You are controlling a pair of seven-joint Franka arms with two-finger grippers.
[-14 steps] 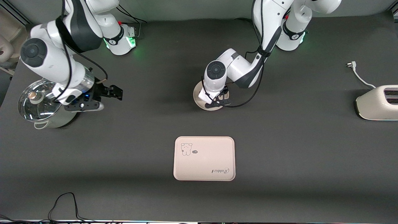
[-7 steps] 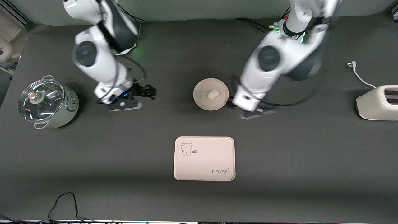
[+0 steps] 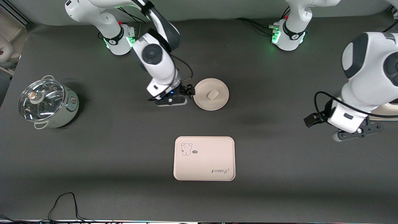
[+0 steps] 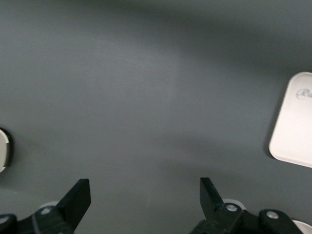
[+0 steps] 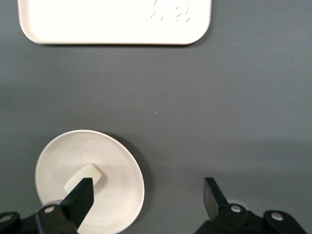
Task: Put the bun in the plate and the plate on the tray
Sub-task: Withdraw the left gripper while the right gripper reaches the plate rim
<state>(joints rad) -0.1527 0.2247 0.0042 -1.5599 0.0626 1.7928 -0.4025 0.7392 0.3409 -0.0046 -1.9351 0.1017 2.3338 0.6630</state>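
Bun lay inside the plate, slightly off its middle, and the plate sat flat on the dark table, farther from the front camera than the tray and well apart from it. Starting at the right arm's end of the table, a pale green pot with a glass lid stood alone near the table edge. Next came the right gripper, well above the table just beside the plate's rim on the pot's side; its fingers were spread wide and held nothing. In the right wrist view one dark fingertip showed in front of the plate close to the bun, the other over bare table, with the tray farther off. The tray lay flat and bare nearer the front camera, its small cartoon animal drawing at one corner and the cursive lettering at the corner diagonal to it. Toward the left arm's end, the left gripper hung over bare table, well apart from plate and tray, with its fingers spread wide and nothing between them; the left wrist view showed a corner of the tray at its edge. A cream toaster stood at the table's edge, mostly hidden by the left arm.
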